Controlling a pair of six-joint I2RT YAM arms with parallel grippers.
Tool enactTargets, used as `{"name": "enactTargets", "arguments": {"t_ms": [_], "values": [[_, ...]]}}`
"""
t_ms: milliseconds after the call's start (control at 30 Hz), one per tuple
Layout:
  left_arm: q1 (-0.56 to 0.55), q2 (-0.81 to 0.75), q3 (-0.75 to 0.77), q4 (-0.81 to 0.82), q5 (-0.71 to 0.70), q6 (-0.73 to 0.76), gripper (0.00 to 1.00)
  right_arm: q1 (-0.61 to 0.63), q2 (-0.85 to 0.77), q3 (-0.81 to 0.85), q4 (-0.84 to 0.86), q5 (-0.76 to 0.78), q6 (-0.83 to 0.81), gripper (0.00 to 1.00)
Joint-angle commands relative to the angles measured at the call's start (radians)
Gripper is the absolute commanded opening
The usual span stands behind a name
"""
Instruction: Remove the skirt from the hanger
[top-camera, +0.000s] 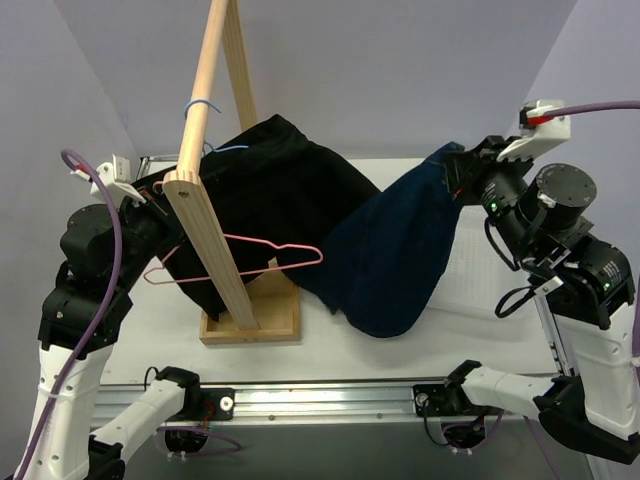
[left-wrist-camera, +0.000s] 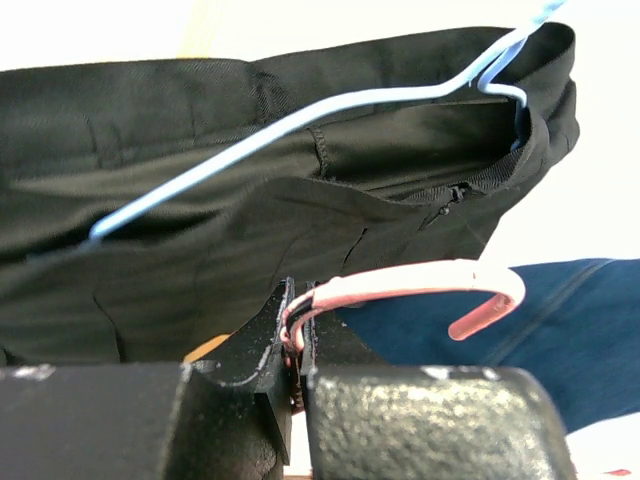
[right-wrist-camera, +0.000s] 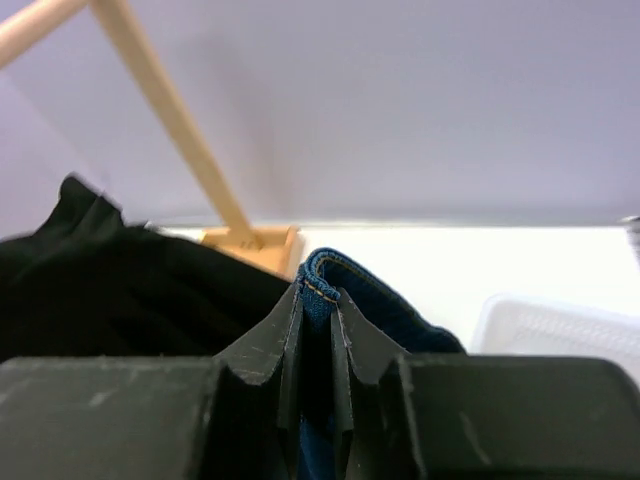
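Observation:
The dark blue denim skirt (top-camera: 395, 255) hangs stretched from my right gripper (top-camera: 458, 172) down to the table. That gripper is shut on the skirt's stitched waistband (right-wrist-camera: 325, 275). The pink wire hanger (top-camera: 240, 262) lies level behind the wooden rack's front post; its right tip is at the skirt's left edge. My left gripper (top-camera: 150, 198) is shut on the pink hanger's neck (left-wrist-camera: 400, 282), just below the hook. The skirt also shows behind the hook in the left wrist view (left-wrist-camera: 560, 320).
A black garment (top-camera: 270, 190) hangs on a light blue hanger (left-wrist-camera: 300, 120) from the slanted wooden rack (top-camera: 205, 200), whose base (top-camera: 250, 325) sits on the table. A white tray (right-wrist-camera: 560, 325) lies at the right.

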Motion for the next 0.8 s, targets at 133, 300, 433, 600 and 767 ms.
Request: {"name": "enactTargets", "arguments": {"t_ms": [133,300,433,600,767], "values": [[0.004,-0.001,-0.041,0.038,0.003,0.042,0.02,-0.003,0.120,0.302,0.160,0.329,-0.237,0.00],[0.002,0.013,-0.067,0.056,0.008,0.048,0.02,0.000,0.177,0.368,0.309,0.466,-0.446,0.00],[0.002,0.025,-0.093,0.073,0.015,0.048,0.02,0.002,0.224,0.463,0.401,0.504,-0.552,0.00],[0.002,0.055,-0.104,0.088,0.020,0.061,0.02,0.003,0.263,0.452,0.559,0.561,-0.695,0.00],[0.002,0.061,-0.102,0.087,0.023,0.073,0.02,0.002,0.255,0.355,0.627,0.595,-0.744,0.00]]}}
